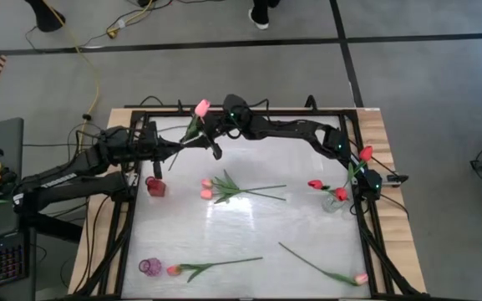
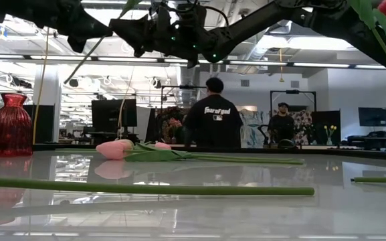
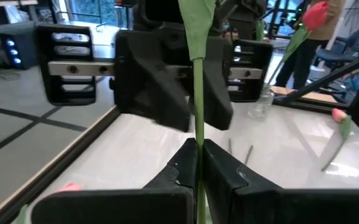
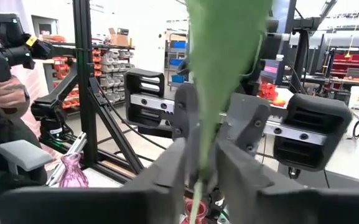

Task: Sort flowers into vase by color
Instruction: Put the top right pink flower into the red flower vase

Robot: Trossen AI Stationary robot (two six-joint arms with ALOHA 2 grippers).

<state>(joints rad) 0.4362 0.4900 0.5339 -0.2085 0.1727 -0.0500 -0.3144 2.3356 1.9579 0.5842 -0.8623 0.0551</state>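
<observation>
While both arms meet over the table's far edge in the high view, a pink tulip (image 1: pixel 200 109) hangs between them: its bud points away from the table and its stem runs diagonally back toward the left gripper (image 1: pixel 176 150), with the right gripper (image 1: pixel 215 150) just beside it on the same stem. Both are about equally near, so this looks like a hand-over. The red vase (image 1: pixel 155 186) stands near, below the left gripper; the clear vase (image 1: pixel 332 201) with red tulips stands well apart at the right edge.

From the low view, the arms' undersides and the held tulip's stem and a leaf show overhead; loose tulips (image 2: pixel 122 148) lie flat on the table (image 2: pixel 199 214).

Through the left wrist view, the left fingers (image 3: pixel 179 171) are clamped on the stem (image 3: pixel 198 93), which stands upright between them.

The right wrist view shows the right fingers (image 4: pixel 173 168) closing around stem and leaf (image 4: pixel 223 68); whether they grip firmly I cannot tell.
</observation>
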